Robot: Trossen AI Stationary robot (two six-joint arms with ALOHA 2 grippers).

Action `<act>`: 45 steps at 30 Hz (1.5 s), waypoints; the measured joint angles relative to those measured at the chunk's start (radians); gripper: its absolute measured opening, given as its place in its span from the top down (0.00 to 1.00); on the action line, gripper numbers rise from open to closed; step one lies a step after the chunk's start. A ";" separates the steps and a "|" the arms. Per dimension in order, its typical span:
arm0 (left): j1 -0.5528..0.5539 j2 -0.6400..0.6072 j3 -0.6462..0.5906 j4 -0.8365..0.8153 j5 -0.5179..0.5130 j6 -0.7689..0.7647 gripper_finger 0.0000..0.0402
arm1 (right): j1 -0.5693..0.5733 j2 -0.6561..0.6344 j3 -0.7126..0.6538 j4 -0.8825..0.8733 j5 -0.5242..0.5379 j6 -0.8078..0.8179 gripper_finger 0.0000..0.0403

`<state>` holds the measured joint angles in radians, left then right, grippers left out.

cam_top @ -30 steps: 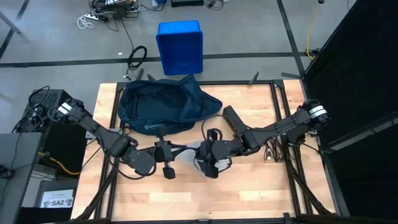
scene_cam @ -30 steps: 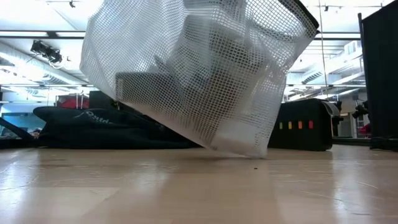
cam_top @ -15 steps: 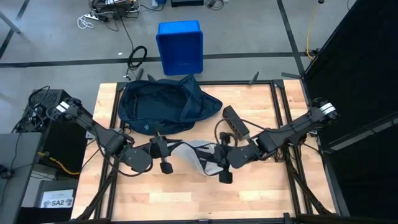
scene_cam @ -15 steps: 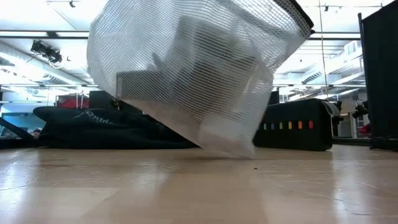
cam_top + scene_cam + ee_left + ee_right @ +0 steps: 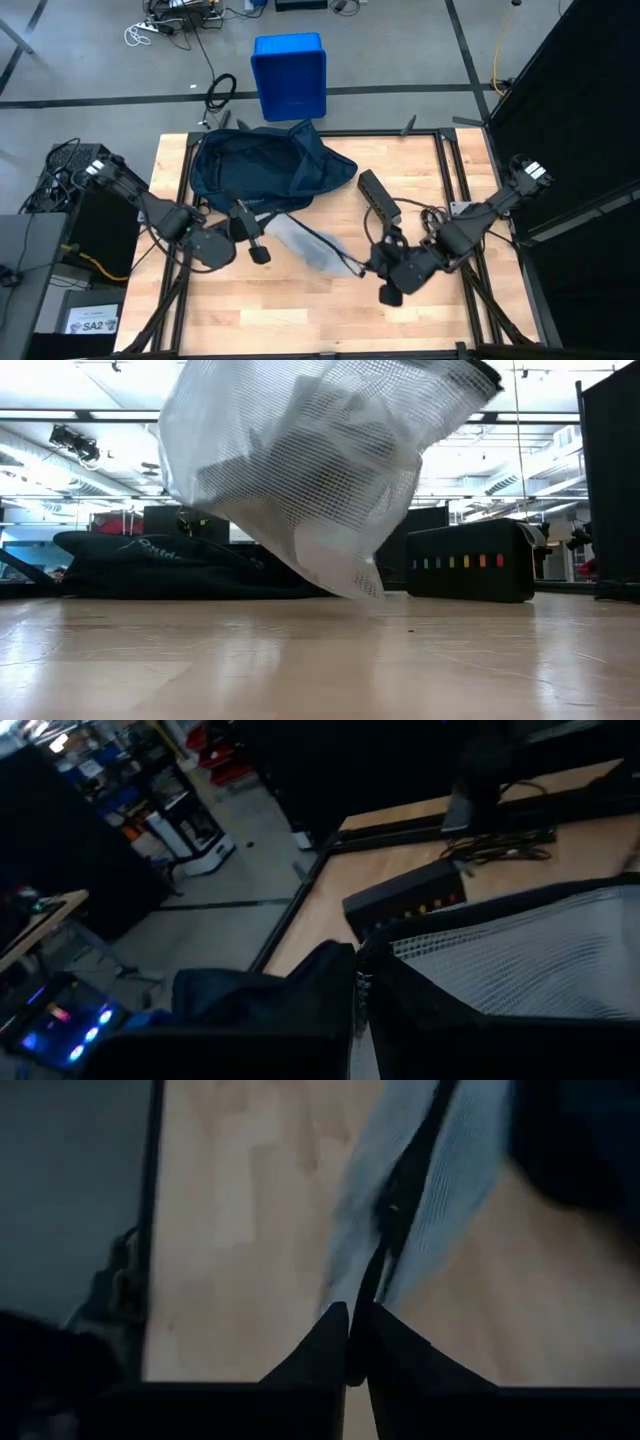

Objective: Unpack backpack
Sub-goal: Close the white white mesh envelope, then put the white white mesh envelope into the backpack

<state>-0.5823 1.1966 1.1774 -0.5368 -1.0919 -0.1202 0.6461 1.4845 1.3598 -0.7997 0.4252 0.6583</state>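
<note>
We note a white open-weave mesh pouch (image 5: 320,470), semi-transparent. Backpack (image 5: 262,170): soft matt navy cloth. Table (image 5: 300,320): pale wood planks with slight sheen. Bin (image 5: 289,75): smooth rigid blue plastic.

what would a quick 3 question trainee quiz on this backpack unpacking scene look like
1. True or false: the white mesh pouch lies flat on the table, untouched.
2. Which things grip the pouch? A) the left gripper alone B) the right gripper alone C) both grippers
3. Fill in: the black box with coloured dots sits on the wood between the backpack and the ____ arm.

Key
1. False: it hangs stretched between the two grippers, sagging just above the wood in the low view.
2. C: each gripper is shut on one end.
3. right
</note>
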 joint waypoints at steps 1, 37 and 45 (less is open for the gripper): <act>0.000 -0.008 0.000 -0.018 -0.005 -0.017 1.00 | 0.017 0.000 0.000 -0.018 -0.010 0.026 1.00; 0.025 0.070 -0.002 0.095 0.079 0.049 1.00 | 0.002 0.002 -0.011 -0.101 0.383 0.051 0.38; 0.034 0.070 -0.002 0.190 0.068 0.171 1.00 | -0.181 0.002 -0.148 0.185 0.153 -0.163 0.32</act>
<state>-0.5481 1.2662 1.1759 -0.3470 -1.0236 0.0508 0.4647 1.4868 1.2121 -0.6142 0.5779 0.4957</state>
